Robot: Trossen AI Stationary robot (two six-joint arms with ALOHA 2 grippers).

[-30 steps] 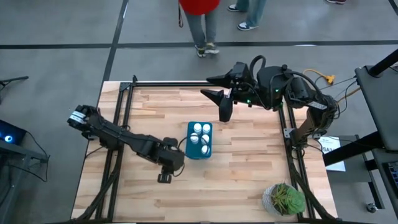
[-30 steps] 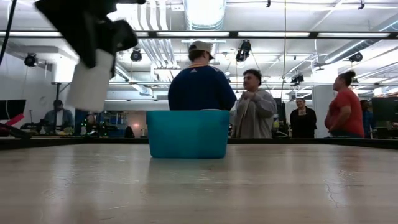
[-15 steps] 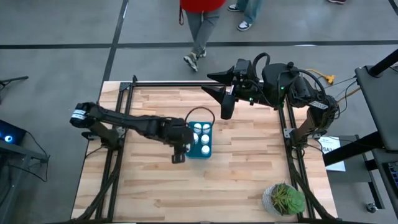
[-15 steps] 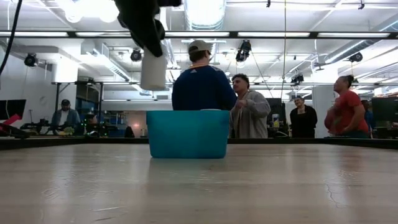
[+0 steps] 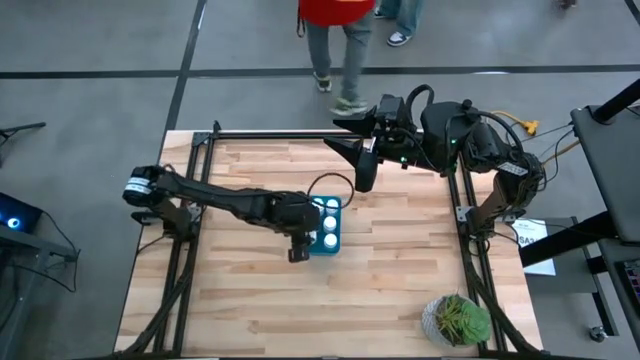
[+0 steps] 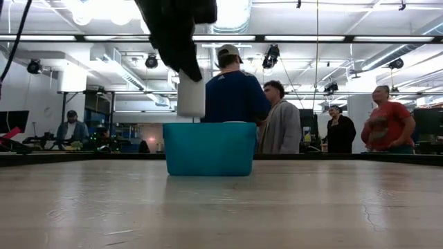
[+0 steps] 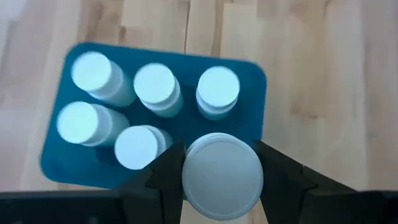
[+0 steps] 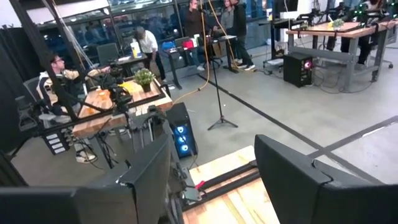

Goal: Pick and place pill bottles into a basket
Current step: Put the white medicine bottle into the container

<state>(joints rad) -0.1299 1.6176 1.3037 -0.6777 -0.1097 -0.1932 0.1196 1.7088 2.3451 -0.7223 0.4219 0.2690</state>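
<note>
The teal basket [image 5: 326, 226] [image 6: 210, 148] stands at the middle of the table. Several white-capped pill bottles [image 7: 155, 84] stand upright in it on their bases. My left gripper [image 5: 299, 246] [image 7: 221, 163] hovers over the basket's near end, shut on one more pill bottle [image 6: 190, 97] [image 7: 222, 176]. In the low view that bottle's base is level with the basket's rim. My right gripper [image 5: 362, 168] [image 8: 211, 180] waits open, raised high over the table's far right part, with nothing between its fingers. My left gripper pinches the pill bottle's upper end, at its white cap [image 7: 222, 176], between its two fingers [image 7: 166, 169], one on either side. The fingers come from above, slanting down. The bottle hangs below them nearly upright, cap up, lifted clear of the table above the basket.
A green potted plant [image 5: 458, 320] stands at the table's near right corner. Black frame rails [image 5: 300, 133] run along the table's far, left and right edges. People stand on the floor beyond the far edge. Bare wood lies all around the basket.
My left gripper has carried the pill bottle from the table's near left toward the right and far side, until it is over the basket. It has stayed shut on the bottle and has turned a little, and the bottle has stayed lifted. My right arm has kept still.
</note>
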